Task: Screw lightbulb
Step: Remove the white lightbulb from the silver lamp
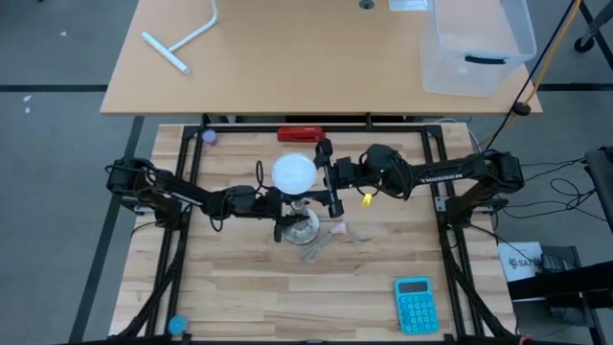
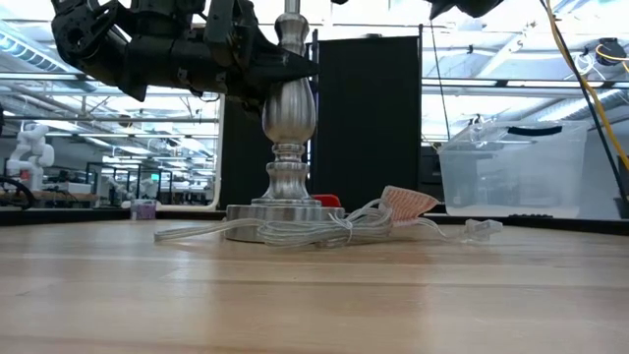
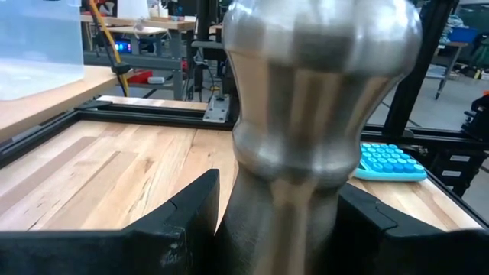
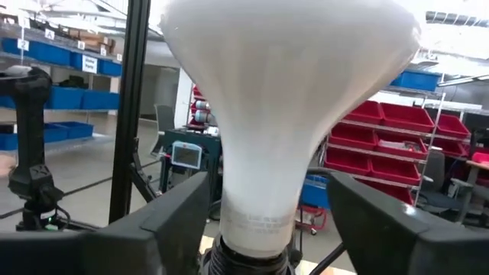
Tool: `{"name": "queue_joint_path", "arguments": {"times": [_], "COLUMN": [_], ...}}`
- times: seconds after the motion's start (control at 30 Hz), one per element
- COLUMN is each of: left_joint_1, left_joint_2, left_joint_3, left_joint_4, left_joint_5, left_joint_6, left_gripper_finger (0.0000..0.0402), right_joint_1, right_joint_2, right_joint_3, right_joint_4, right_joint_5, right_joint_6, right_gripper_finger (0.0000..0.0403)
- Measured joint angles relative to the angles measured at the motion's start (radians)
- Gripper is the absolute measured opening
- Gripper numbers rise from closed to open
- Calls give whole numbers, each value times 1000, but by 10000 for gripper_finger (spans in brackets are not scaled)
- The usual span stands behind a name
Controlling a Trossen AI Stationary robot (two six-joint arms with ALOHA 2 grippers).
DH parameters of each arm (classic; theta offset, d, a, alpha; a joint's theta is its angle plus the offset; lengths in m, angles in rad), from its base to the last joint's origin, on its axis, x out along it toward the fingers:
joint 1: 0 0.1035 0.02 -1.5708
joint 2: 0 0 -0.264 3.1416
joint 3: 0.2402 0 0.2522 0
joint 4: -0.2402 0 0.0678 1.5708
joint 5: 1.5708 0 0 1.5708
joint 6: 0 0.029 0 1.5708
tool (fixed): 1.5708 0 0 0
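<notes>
- The left gripper (image 3: 279, 221) pinches the silver stem of the lamp stand (image 2: 288, 128), one dark finger (image 3: 191, 218) on each side of the shiny metal. I think it holds on so the stand cannot spin or tip while the bulb is turned.
- The lightbulb (image 1: 293, 172) sits straight up on top of the stand, right above the left gripper. Its narrow neck goes down into the black socket (image 4: 248, 260) (so it looks already part way in).
- The right gripper (image 4: 256, 221) is at the neck of the lightbulb, with a finger (image 4: 179, 221) on each side of it. The fingers stand spread, with a gap between them and the white neck, so they are not squeezing it now. My guess is that the gripper lets go to get a new hold for another twist.
- The round foot of the stand (image 2: 285, 211) rests flat on the wooden table (image 1: 239, 287), below the left gripper. A clear cord (image 2: 295, 231) lies in loops beside it.
- A blue calculator (image 1: 416, 305) lies well apart from both grippers, out of the way.
</notes>
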Motion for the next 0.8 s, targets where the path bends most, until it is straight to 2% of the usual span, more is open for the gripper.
{"name": "queue_joint_path", "arguments": {"times": [0.2,0.4,0.8], "left_joint_1": [0,-1,-1], "left_joint_2": [0,0,0], "left_joint_3": [0,1,1], "left_joint_4": [0,1,1], "left_joint_5": [6,13,12], "left_joint_6": [3,10,14], "left_gripper_finger": [190,190,190], "right_joint_1": [-7,-31,-4], "right_joint_2": [-48,-137,-157], "right_joint_3": [0,0,0], "right_joint_4": [-121,-377,-423], "right_joint_5": [-4,-3,2], "right_joint_6": [-59,-123,-149], "right_gripper_finger": [293,299,299]}}
